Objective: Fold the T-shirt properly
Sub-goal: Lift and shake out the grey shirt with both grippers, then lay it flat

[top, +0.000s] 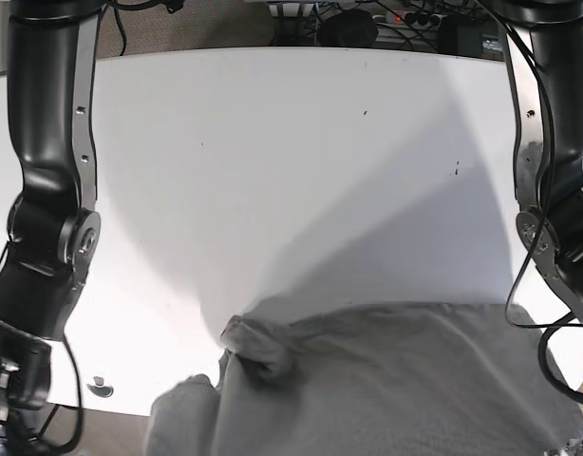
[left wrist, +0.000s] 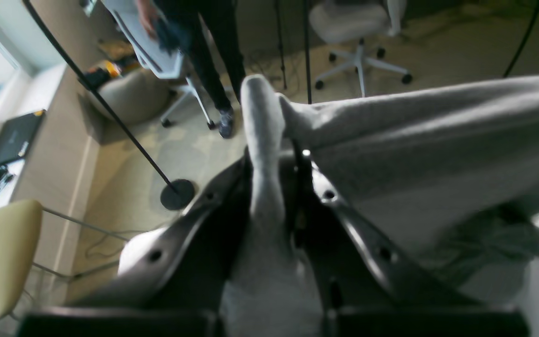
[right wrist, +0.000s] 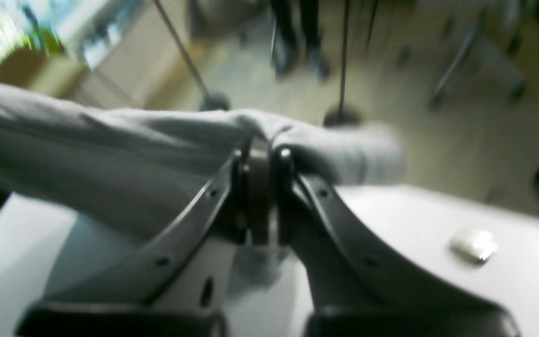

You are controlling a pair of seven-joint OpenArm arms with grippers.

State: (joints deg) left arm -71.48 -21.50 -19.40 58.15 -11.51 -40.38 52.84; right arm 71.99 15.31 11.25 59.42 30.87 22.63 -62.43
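Observation:
The grey T-shirt [top: 386,380] hangs lifted over the near edge of the white table [top: 291,171], bunched and wrinkled at its left corner. In the left wrist view my left gripper [left wrist: 274,154] is shut on a fold of the shirt [left wrist: 438,140], which stretches away to the right. In the right wrist view my right gripper [right wrist: 260,157] is shut on another edge of the shirt [right wrist: 110,150], which stretches away to the left. Both grippers hold the cloth above the table. Neither gripper shows in the base view.
The black arm columns stand at the table's left [top: 49,142] and right [top: 548,142]. A small shiny fitting [right wrist: 473,243] sits near the table's front corner. Beyond the table are a floor stand [left wrist: 176,194], an office chair [left wrist: 358,28] and a standing person [left wrist: 213,47].

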